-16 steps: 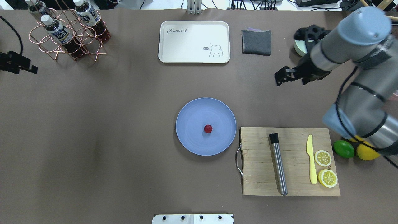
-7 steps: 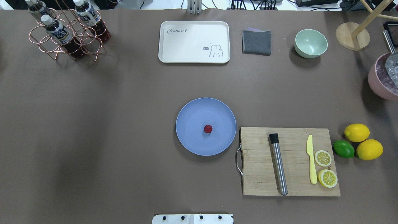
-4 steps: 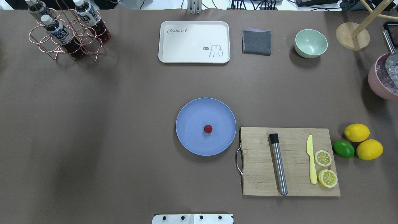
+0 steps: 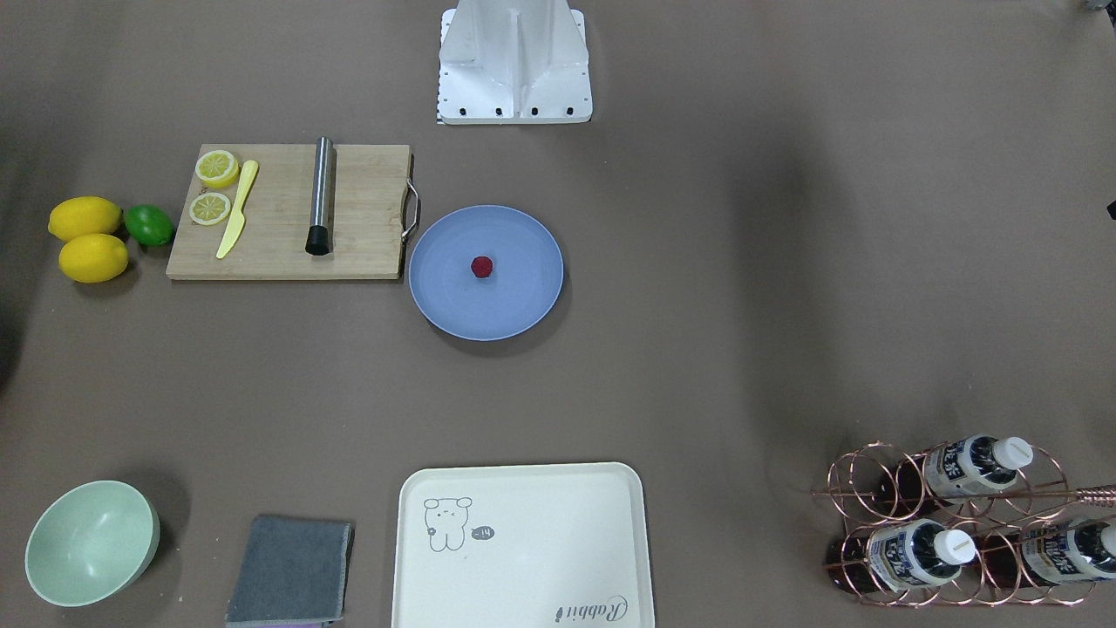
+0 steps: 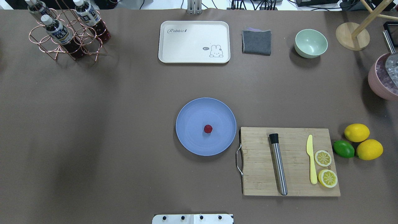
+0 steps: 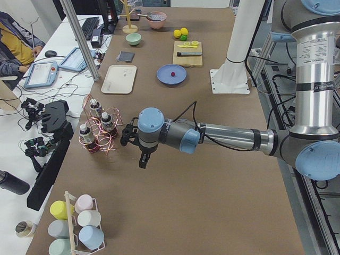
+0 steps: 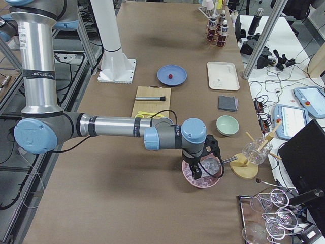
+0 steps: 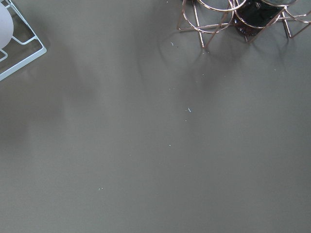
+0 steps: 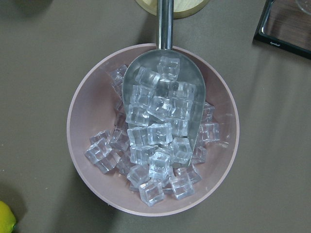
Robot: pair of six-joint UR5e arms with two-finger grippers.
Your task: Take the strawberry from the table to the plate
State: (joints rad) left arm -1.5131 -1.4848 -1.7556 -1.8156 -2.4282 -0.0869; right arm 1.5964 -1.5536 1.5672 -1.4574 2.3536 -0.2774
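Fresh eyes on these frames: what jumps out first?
A tiny dark red strawberry sits alone near the middle of the blue plate, mid-table, just left of the cutting board in the overhead view. The right wrist camera looks straight down on a pink bowl of ice cubes with a metal scoop in it. The left arm and right arm reach over opposite table ends, far from the plate.

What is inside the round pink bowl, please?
The round pink bowl holds clear ice cubes and a shiny metal scoop, itself loaded with more cubes. The bowl's floor and whatever lies beneath the scoop are covered, so they cannot be seen.
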